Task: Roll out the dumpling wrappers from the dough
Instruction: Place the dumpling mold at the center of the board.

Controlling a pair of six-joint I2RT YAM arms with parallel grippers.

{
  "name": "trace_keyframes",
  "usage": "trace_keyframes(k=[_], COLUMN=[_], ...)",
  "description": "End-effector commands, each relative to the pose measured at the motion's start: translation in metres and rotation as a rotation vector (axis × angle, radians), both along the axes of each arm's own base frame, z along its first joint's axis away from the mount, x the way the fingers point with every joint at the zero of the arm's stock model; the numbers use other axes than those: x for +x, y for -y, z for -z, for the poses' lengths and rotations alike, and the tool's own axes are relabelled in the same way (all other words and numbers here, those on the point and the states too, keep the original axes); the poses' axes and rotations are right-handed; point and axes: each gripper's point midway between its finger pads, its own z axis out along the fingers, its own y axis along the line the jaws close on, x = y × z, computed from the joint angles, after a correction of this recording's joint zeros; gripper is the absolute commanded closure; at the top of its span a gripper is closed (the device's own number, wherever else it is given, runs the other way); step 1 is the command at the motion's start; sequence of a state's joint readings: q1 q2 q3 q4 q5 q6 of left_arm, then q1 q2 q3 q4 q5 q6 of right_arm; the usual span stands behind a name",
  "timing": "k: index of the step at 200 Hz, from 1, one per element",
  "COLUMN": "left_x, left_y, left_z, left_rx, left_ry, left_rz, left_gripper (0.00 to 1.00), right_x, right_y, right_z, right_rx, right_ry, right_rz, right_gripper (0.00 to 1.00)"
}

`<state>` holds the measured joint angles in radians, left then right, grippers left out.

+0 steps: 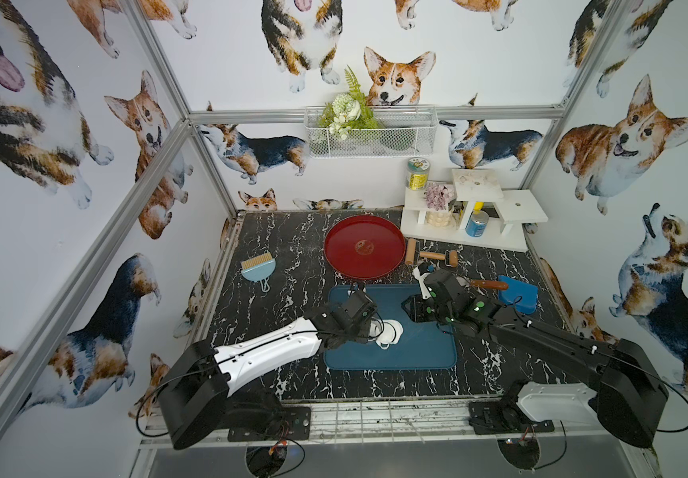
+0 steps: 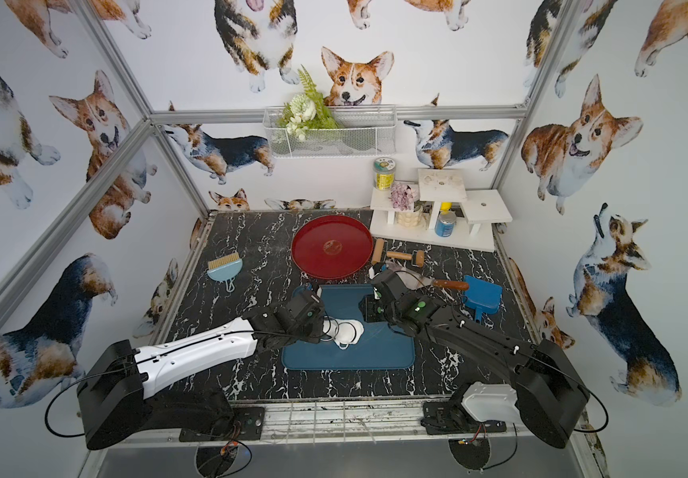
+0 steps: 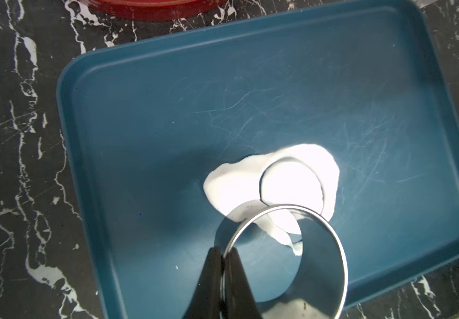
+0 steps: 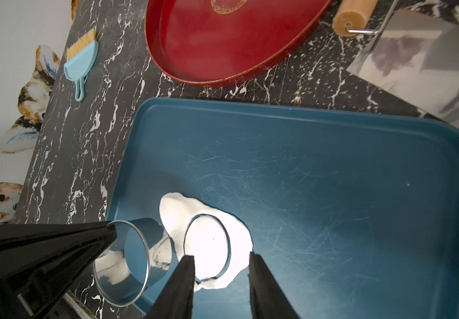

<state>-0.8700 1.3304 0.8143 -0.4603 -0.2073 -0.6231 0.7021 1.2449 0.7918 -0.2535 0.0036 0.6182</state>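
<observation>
**Matt dough, mirror metal**

We see the dough [image 3: 231,187] as a soft, matt white sheet, and the dumpling wrapper [image 3: 292,185] cut in it has the same smooth, chalky face. The ring cutter [image 3: 323,265] is polished metal, bright as a mirror. The blue tray [image 3: 278,82] looks like satin plastic, finely scratched. We find the red plate [image 4: 223,41] glossy, like lacquer, and the marble-veined black tabletop [image 4: 90,132] dull. The roller [image 4: 354,16] is bare wood on metal wire. The scraper [image 4: 427,60] has a reflective metal blade. The brush [image 4: 80,62] is pale blue plastic with straw-coloured bristles.
</observation>
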Motion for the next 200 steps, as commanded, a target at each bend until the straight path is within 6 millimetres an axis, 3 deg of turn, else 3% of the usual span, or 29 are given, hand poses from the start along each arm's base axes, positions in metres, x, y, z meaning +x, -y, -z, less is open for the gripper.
trace_keyframes(k=[1,51,103,138,145,200], left_x=[0.005,0.030,0.063,0.079,0.073,0.079], left_y=[-0.011,-0.048,-0.113,-0.139,-0.145,-0.161], left_z=[-0.003,-0.018,-0.026,-0.020,-0.003,0.027], left_rx=[0.037,0.027,0.002,-0.015,-0.003,-0.014], left_ry=[0.020,0.066,0.139,0.136,0.098,0.034], left_rz=[-0.022,-0.132,-0.329,-0.404,-0.413,-0.456], left_gripper=[1.00,1.00,1.00,1.00,1.00,1.00], right_x=[0.005,0.006,-0.003,-0.006,-0.007,-0.008], right_y=[0.008,0.018,0.015,0.015,0.015,0.015], right_z=[-0.007,-0.023,-0.008,-0.001,0.000,0.002], right_rx=[-0.015,0.013,-0.001,-0.004,-0.004,0.000], right_ry=[0.028,0.102,0.065,0.048,0.047,0.040], right_rz=[0.041,0.057,0.013,0.003,0.002,0.000], right_gripper=[0.58,0.50,0.48,0.48,0.48,0.48])
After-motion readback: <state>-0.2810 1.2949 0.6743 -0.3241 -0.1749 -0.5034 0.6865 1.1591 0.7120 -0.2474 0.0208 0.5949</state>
